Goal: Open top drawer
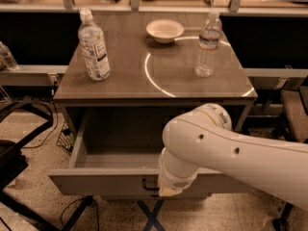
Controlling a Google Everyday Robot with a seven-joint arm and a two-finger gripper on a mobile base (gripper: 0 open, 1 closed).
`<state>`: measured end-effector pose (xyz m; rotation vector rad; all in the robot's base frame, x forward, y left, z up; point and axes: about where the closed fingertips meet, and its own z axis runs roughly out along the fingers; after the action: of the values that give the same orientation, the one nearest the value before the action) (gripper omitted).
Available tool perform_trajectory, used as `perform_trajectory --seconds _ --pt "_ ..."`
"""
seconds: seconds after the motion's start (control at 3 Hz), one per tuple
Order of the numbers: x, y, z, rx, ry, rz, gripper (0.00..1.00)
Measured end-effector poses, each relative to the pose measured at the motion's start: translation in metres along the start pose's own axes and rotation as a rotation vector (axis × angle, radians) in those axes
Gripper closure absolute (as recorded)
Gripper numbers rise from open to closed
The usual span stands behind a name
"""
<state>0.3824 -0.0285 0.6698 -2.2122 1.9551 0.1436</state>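
Observation:
The top drawer [103, 182] of the grey cabinet stands pulled well out, its deep plain grey interior [120, 141] showing. Its dark loop handle [147, 186] sits at the centre of the front panel, partly covered by my arm. My gripper [166, 190] is at that handle, hidden behind the white wrist and forearm [231, 150] that reaches in from the right.
On the cabinet top [159, 71] stand a labelled water bottle [94, 47] at the left, a white bowl [165, 30] at the back and a clear bottle [208, 44] at the right. Dark chair parts [19, 143] and cables lie on the floor at the left.

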Motion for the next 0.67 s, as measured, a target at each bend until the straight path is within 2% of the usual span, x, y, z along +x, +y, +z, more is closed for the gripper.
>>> perform_trajectory --seconds 0.67 --pt "0.0004 0.0002 0.0020 0.000 0.000 0.000 1.00"
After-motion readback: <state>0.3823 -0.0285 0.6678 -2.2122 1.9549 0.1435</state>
